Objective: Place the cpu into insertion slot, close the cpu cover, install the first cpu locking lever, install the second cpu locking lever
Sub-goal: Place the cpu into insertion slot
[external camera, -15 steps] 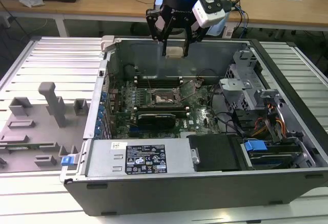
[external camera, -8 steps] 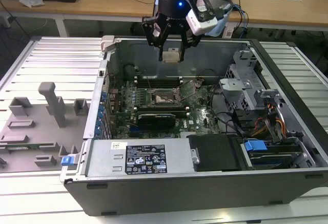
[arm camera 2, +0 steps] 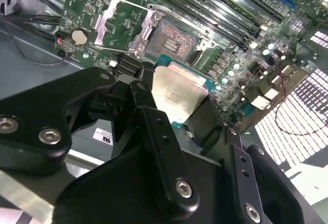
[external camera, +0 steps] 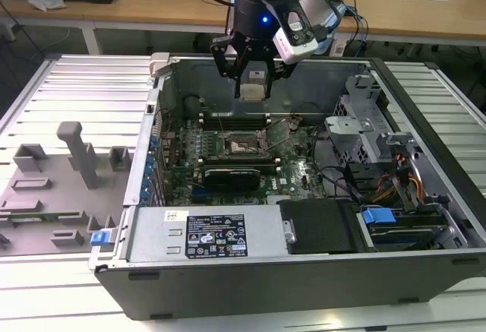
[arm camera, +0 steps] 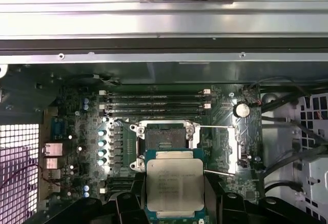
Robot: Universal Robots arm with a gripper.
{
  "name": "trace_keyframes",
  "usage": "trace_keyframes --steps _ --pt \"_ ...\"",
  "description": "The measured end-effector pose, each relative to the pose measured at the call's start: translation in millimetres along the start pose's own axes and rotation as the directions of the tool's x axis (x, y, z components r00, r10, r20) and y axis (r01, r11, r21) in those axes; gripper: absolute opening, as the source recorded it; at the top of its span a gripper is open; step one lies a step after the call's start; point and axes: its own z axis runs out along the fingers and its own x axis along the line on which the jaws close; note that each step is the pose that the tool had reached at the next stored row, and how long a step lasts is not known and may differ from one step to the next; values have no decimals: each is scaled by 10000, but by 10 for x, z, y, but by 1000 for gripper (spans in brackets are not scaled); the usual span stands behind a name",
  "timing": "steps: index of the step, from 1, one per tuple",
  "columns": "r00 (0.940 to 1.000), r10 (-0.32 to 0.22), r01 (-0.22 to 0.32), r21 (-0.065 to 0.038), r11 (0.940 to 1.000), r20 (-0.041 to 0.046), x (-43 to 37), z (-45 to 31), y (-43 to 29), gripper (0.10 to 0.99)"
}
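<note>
Holding the cpu [arm camera: 175, 185] by two opposite edges, my end effector [external camera: 252, 74] hangs over the open computer case [external camera: 304, 271], fingers [arm camera 2: 154, 131] clamped narrow on the chip. In both wrist views the cpu's silvery face shows, with a green rim around it, and it is clear of the board, not seated. In the exterior view the slot [external camera: 244, 143] lies at 6 o'clock from the end effector, well below it. I see the slot [arm camera: 164, 139] bare, its contact field exposed. The cover [arm camera: 237, 147] is swung open and sits at 3 o'clock from the slot in the exterior view, green board showing through its window. Memory slots [external camera: 235, 119] run at 12 o'clock from the slot, and a black card [external camera: 231, 174] lies at 6 o'clock. The case rests on a slatted worktop [external camera: 45, 81], with grey fixtures [external camera: 76, 157] at 9 o'clock from it.
</note>
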Motion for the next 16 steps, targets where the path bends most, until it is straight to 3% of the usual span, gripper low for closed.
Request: trace_keyframes --steps 3,5,8,14,16 --pt "10000 54 -54 40 10000 5 0 68 12 541" --pt "9978 660 -661 48 9978 57 0 74 12 541" --pt "9888 1486 -1487 41 9889 129 0 88 11 541" --pt "9584 2843 -2844 20 9587 245 1 118 8 541" --pt "9396 3410 -3412 6 9400 294 1 129 7 541"
